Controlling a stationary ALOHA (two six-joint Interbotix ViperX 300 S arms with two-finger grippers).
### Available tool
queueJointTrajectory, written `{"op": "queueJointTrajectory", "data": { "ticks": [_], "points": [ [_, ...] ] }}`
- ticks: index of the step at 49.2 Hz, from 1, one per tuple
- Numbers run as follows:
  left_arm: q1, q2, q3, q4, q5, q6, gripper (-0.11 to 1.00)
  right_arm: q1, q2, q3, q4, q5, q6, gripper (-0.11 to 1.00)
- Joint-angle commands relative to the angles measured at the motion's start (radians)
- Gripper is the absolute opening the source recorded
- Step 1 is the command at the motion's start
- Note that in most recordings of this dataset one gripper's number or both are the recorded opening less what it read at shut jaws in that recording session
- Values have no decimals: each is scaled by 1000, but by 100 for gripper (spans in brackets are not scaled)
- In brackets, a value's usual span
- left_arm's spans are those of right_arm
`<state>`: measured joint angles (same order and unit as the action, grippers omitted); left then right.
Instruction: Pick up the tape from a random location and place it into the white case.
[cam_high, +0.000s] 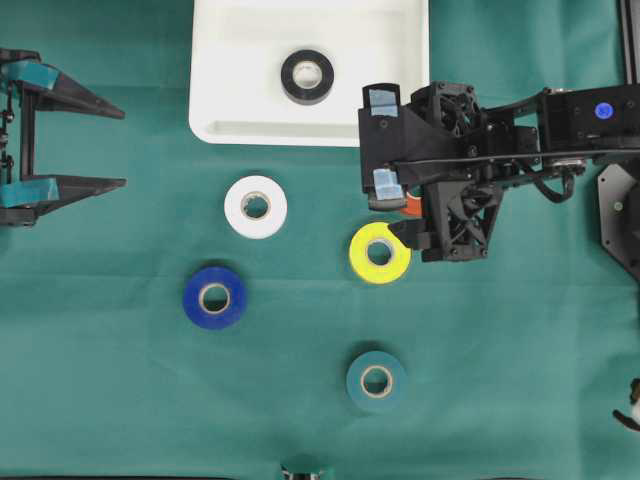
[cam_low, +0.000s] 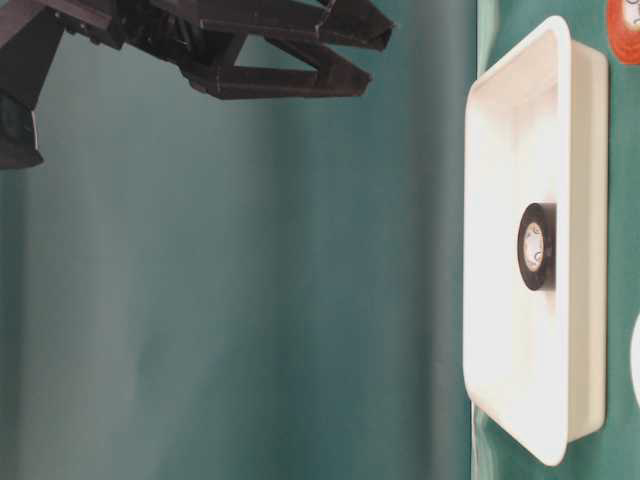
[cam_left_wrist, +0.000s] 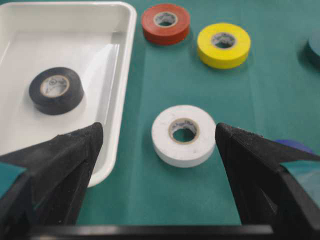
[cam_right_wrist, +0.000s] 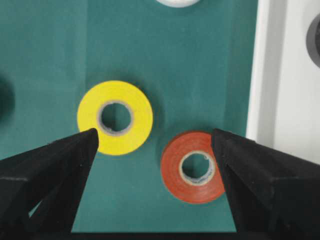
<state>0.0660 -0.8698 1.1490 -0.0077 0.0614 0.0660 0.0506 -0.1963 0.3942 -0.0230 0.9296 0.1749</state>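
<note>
Hovering above the green cloth (cam_high: 520, 380), jaws spread wide and empty: right gripper (cam_high: 382, 146), seen in the overhead view just off the white case's lower right corner. Fingertips (cam_right_wrist: 90, 135) bracketing two rolls in the right wrist view, touching neither.

Between those fingers: red tape (cam_right_wrist: 195, 167) toward 5 o'clock, yellow tape (cam_right_wrist: 115, 117) toward 10 o'clock, the two rolls close together, a thin strip of cloth showing between them. Red tape mostly hidden under the arm in the overhead view, only a sliver showing.

Parked at 9 o'clock of the overhead view, jaws likewise wide apart, nothing held: left gripper (cam_high: 115, 148). White tape (cam_left_wrist: 184, 135) lying flat between its fingers in the left wrist view, not touched.

White case (cam_high: 215, 110) at 12 o'clock of the overhead view, holding one black tape (cam_high: 307, 76) lying flat near its middle.

Loose on the cloth, overhead view: white tape at centre left, blue tape (cam_high: 214, 297) toward 8 o'clock, teal tape (cam_high: 376, 380) toward 6 o'clock. All flat, well apart from one another.
</note>
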Motion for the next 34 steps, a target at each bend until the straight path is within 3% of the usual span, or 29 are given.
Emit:
{"op": "queueJointTrajectory", "data": {
  "ticks": [1,34],
  "points": [
    [3,6,-12,-2,-5,-2,97,3,-9,-26,0,-2,3,91],
    [3,6,-12,-2,-5,-2,97,18,66,6,0,-48,31,91]
  ]
}}
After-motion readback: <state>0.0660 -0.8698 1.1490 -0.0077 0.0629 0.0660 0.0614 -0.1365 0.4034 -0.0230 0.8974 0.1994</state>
